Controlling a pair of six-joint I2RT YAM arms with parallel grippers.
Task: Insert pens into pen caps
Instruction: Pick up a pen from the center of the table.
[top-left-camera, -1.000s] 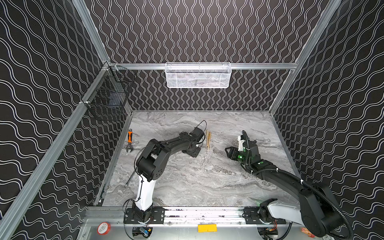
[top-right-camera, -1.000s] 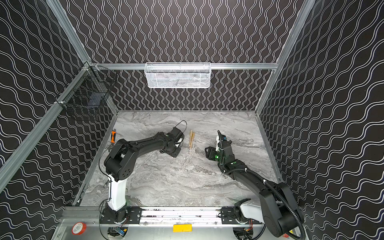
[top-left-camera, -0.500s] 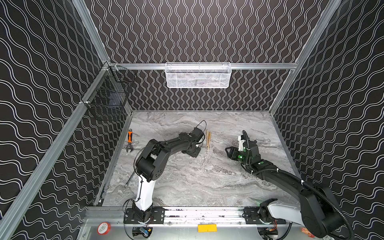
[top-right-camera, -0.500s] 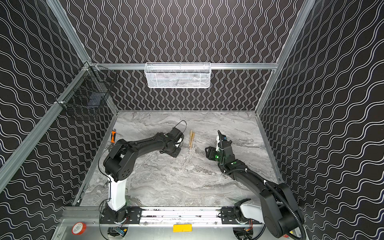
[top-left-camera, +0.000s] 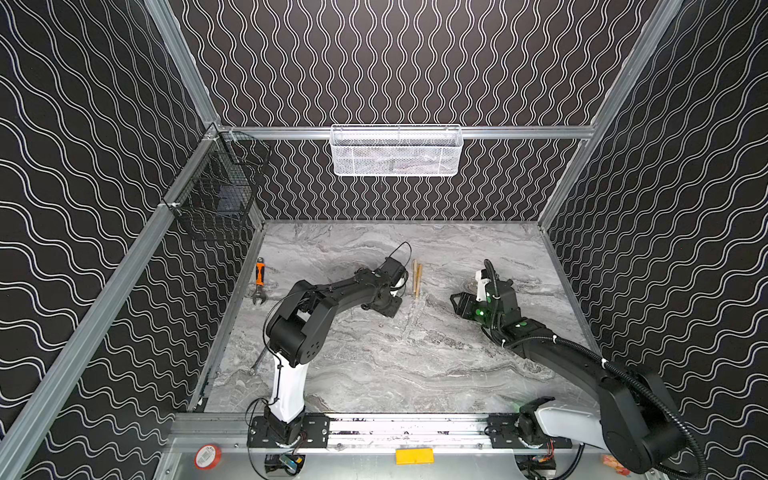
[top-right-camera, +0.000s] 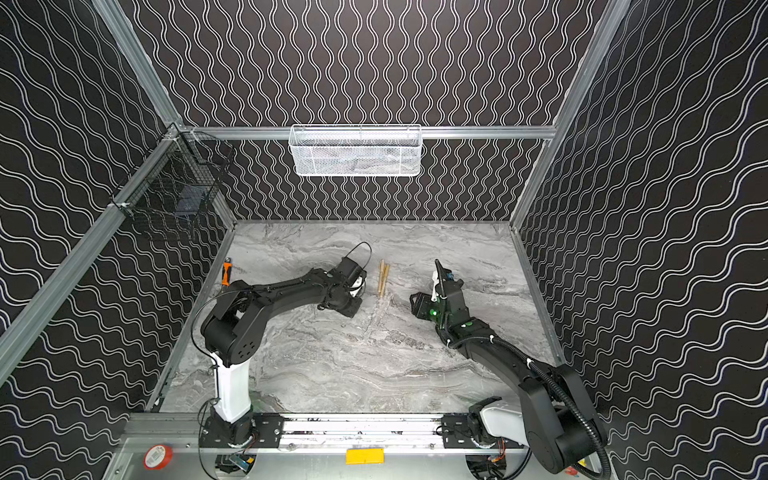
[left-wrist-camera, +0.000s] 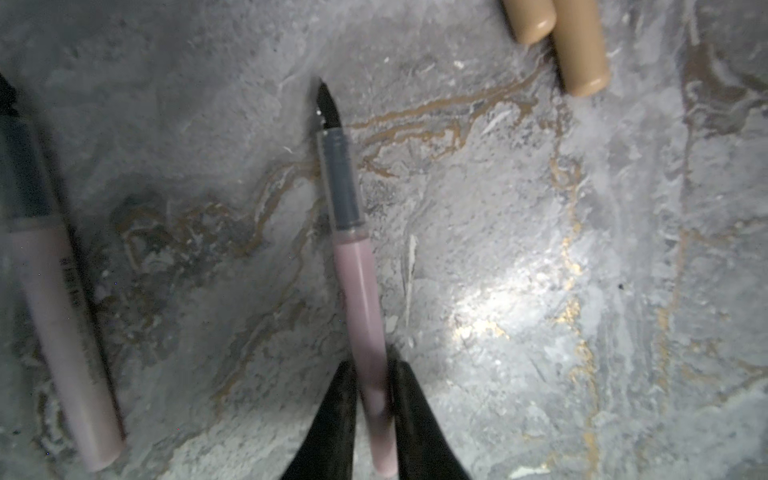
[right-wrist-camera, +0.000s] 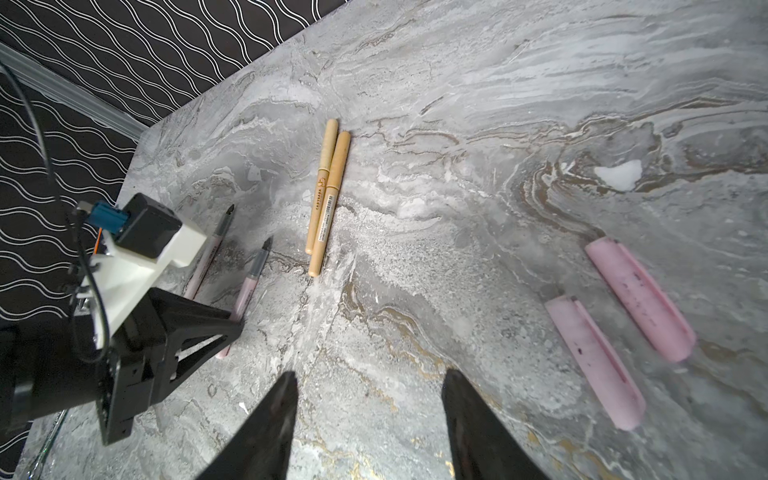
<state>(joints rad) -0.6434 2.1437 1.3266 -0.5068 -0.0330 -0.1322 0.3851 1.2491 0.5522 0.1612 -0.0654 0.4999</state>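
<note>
Left end effector (left-wrist-camera: 372, 365): closing around the rear of a pink barrel. Both dark fingers (left-wrist-camera: 340, 399) stand either side of it at the bottom centre of the left wrist frame.
Pink pen (left-wrist-camera: 357, 291) between the fingers: low against the table (right-wrist-camera: 457, 124). It is not yet lifted.
Long axis: runs straight up the left wrist frame from the gripper. The grey collar and dark tip point away from the fingers, so the tip leads.
Other pink pen (left-wrist-camera: 54, 311): lies free at the left edge of that frame, roughly parallel and well apart.
Pink caps (right-wrist-camera: 594, 361): two, side by side but apart, at the right of the right wrist frame. They slant from upper left to lower right, and I cannot tell for sure which end is open.
Right end effector (right-wrist-camera: 374, 419): fingers spread apart, holding nothing, and hovering over bare table.
Nearer arm: the right arm is nearer the caps, which are well apart from the pen between the left fingers.
Tan pens (right-wrist-camera: 328, 187): touching, at the upper middle of the frame, and they look already capped.
Next move, as a judgement: the right arm takes a cap, then the cap mouth and pen tip must be lined up on one axis.
</note>
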